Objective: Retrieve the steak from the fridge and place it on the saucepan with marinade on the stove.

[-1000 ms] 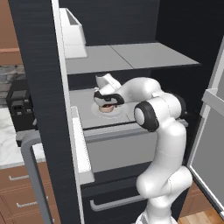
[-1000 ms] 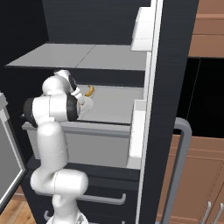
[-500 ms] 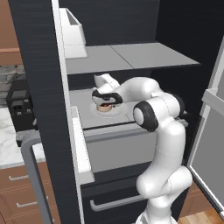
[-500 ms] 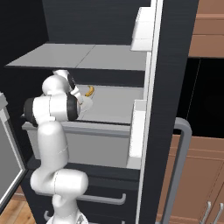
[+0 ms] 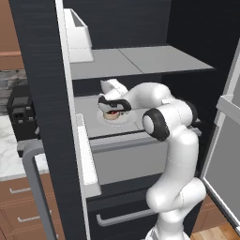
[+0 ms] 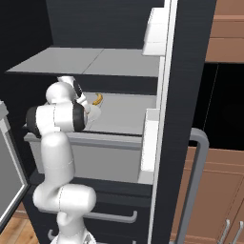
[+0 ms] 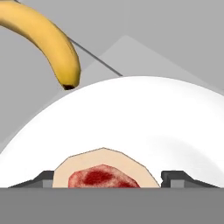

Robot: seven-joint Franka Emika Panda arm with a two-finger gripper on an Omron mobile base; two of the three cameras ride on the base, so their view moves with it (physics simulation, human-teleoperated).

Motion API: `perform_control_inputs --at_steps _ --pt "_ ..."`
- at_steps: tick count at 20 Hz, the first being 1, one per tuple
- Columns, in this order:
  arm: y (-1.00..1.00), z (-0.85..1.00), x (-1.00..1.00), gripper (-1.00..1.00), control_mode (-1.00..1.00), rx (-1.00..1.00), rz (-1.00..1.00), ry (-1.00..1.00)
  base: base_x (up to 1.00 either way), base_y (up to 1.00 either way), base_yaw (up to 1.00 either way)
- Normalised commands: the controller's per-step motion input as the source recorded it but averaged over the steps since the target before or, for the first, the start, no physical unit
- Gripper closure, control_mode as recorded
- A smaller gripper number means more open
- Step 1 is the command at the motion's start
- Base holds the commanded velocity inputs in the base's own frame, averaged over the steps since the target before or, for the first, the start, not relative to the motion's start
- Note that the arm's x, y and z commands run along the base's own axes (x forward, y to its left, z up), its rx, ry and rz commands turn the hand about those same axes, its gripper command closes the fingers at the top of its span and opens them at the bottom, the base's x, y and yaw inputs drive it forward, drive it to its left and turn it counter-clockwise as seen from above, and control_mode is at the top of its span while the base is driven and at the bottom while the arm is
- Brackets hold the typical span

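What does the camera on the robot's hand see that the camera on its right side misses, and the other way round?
The hand view alone shows the steak, red with a pale rim, lying on a white plate between the gripper fingertips.

The right base view alone shows the white arm reaching into the fridge, plus the grey shelf above and the drawer handle below.

Both show the yellow banana lying on the grey fridge shelf beyond the hand.
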Motion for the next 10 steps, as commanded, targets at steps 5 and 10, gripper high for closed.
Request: perform_control_inputs --at_steps 5,10 --pt "-0.09 0.00 -0.15 1.00 -1.00 0.00 0.00 0.00 0.00 0.00 0.00" --pt "-0.22 0.02 -0.38 1.00 -1.00 0.00 0.00 -0.05 0.00 0.00 0.00"
